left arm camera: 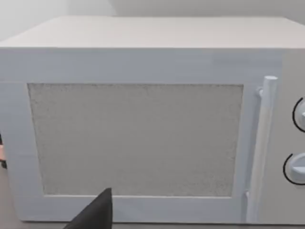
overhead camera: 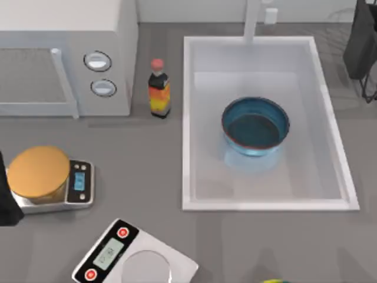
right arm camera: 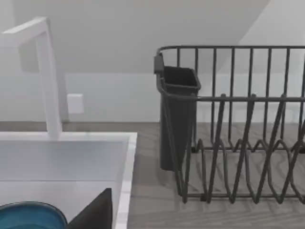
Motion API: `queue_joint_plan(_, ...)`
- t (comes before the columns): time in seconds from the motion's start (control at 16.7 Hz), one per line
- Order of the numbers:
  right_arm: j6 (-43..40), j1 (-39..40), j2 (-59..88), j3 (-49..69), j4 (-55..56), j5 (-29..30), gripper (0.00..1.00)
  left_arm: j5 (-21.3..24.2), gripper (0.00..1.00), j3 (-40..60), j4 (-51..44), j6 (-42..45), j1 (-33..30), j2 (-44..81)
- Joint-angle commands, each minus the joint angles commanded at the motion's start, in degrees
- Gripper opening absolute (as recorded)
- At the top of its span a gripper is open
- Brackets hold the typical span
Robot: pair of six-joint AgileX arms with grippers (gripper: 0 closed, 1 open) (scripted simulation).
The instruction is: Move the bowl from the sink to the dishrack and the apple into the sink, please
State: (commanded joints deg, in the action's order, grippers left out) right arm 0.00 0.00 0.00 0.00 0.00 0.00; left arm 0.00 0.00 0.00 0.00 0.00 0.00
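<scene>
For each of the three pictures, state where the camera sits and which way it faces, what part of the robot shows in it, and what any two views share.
Top view: above the table, looking down on the sink, the bowl inside it and the microwave.
Left wrist view: on the left arm, facing the microwave door; a dark fingertip shows.
Right wrist view: on the right arm, facing the dishrack and tap; a dark fingertip shows.
Shared: top and right wrist views both show the bowl in the sink.

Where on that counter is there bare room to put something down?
Bare counter lies between the bottle, the sink and the scale with the orange disc. The sink floor around the bowl is bare too. The lower left is crowded by two scales.
</scene>
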Motion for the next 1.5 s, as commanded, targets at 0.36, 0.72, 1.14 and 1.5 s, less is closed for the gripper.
queue_joint_plan(0.36, 0.45, 0.78, 5.44, 5.38, -2.43, 0.39, 1.00, 0.00, 1.00, 0.00, 0.00, 0.00, 0.00, 0.00)
queue_joint_plan(0.72, 2.93, 4.48, 28.14, 28.38, -12.66, 1.80, 1.00, 0.00, 1.00, 0.00, 0.00, 0.00, 0.00, 0.00)
queue_joint_plan(1.14, 8.78, 11.23, 70.62, 66.43, -29.84, 3.60, 1.00, 0.00, 1.00, 0.00, 0.00, 0.00, 0.00, 0.00)
queue_joint_plan(1.5, 15.77, 17.86, 109.16, 99.05, -45.74, 5.04, 1.00, 0.00, 1.00, 0.00, 0.00, 0.00, 0.00, 0.00)
